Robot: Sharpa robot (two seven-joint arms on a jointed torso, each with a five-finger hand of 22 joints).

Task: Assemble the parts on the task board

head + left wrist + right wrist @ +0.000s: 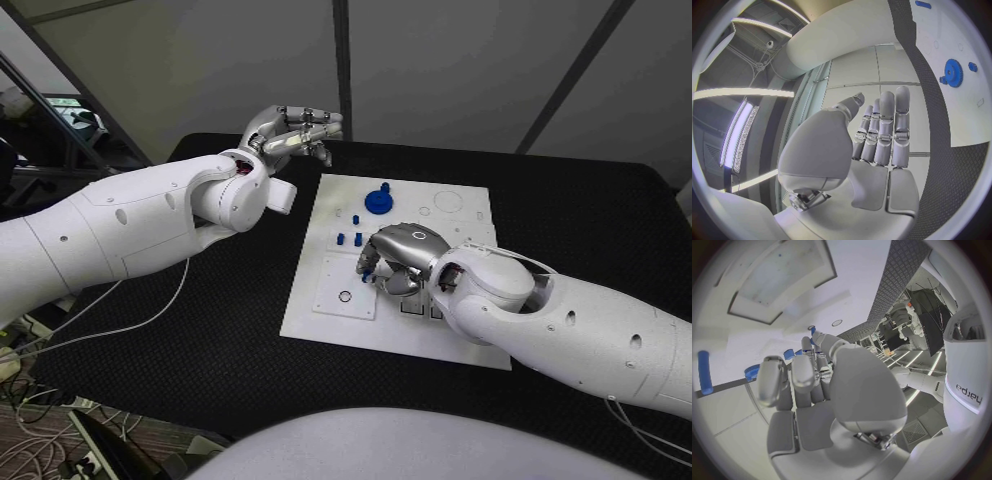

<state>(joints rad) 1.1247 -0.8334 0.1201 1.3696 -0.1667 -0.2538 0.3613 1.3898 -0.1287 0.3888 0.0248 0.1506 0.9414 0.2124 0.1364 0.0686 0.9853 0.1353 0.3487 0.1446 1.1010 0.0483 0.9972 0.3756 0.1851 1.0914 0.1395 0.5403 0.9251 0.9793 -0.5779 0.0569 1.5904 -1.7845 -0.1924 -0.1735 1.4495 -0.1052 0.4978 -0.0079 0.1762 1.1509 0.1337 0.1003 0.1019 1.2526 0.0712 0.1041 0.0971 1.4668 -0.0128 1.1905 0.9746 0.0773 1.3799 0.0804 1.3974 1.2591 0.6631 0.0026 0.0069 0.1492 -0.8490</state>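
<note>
The white task board (433, 330) lies in the middle of the black table. A blue gear (379, 200) stands on its far part, with small blue pegs (346, 238) just nearer. My right hand (394, 262) is low over the board's middle, fingers curled in, and pinches a small blue part (368, 268) at its fingertips. In the right wrist view that blue part (789, 353) shows between the fingers (801, 375), and a loose blue peg (703, 372) lies on the board. My left hand (296, 132) is raised beyond the board's far left corner, fingers (886, 125) straight, holding nothing.
The board has shallow recesses and round holes near its front left (345, 296). The left wrist view shows the blue gear (952, 73) and a small blue piece (972, 66) on the board. Black table (173, 350) surrounds the board on all sides.
</note>
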